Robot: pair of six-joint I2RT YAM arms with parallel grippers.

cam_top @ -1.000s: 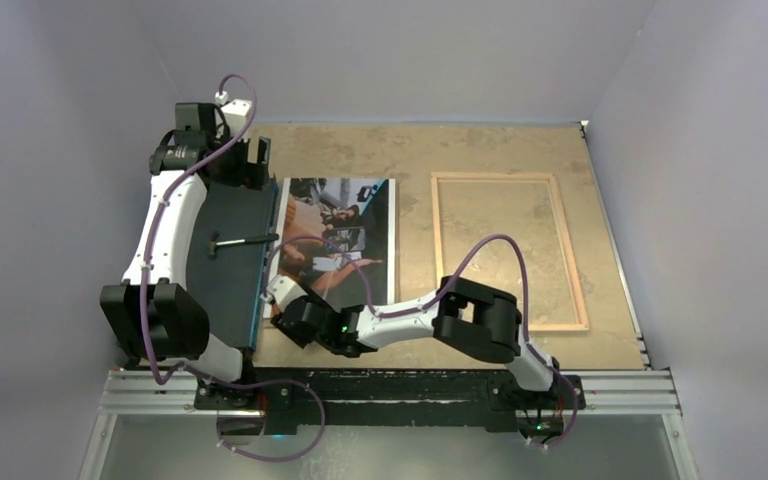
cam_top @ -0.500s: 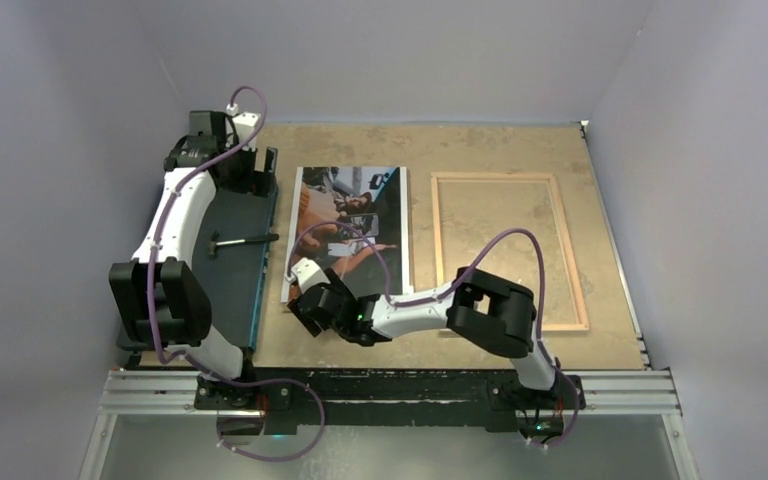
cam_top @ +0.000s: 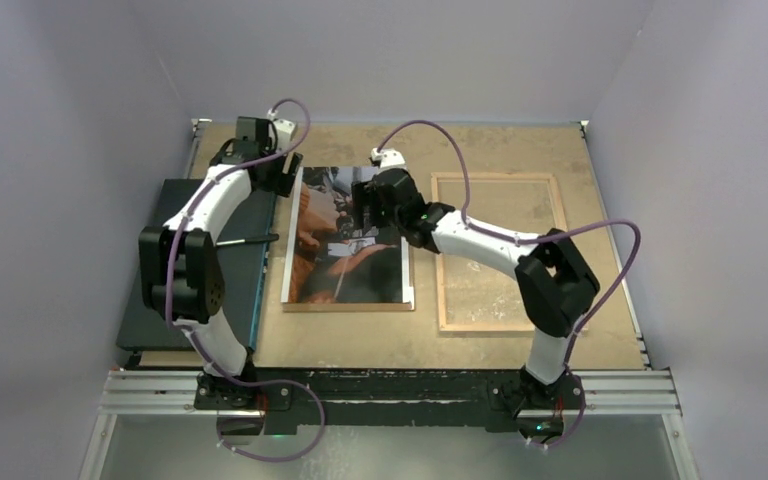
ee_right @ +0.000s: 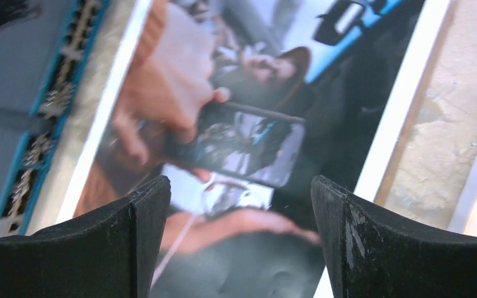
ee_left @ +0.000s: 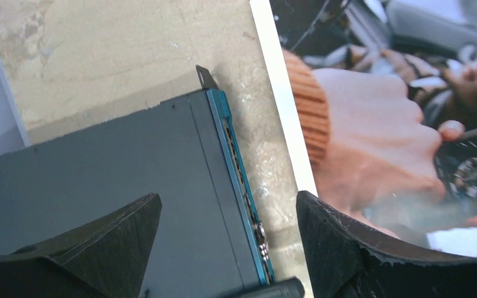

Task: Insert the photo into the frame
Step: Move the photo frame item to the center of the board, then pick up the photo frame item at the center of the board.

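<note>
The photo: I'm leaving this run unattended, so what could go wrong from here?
1. The photo lies flat on the table, so the open right gripper above it may slide over or crease the print rather than lift it.
2. The open left gripper is well above the edge of the dark board beside the photo; closing there would likely grab only air.
3. The frame lies close by; a dragged photo could catch on its rail.
</note>
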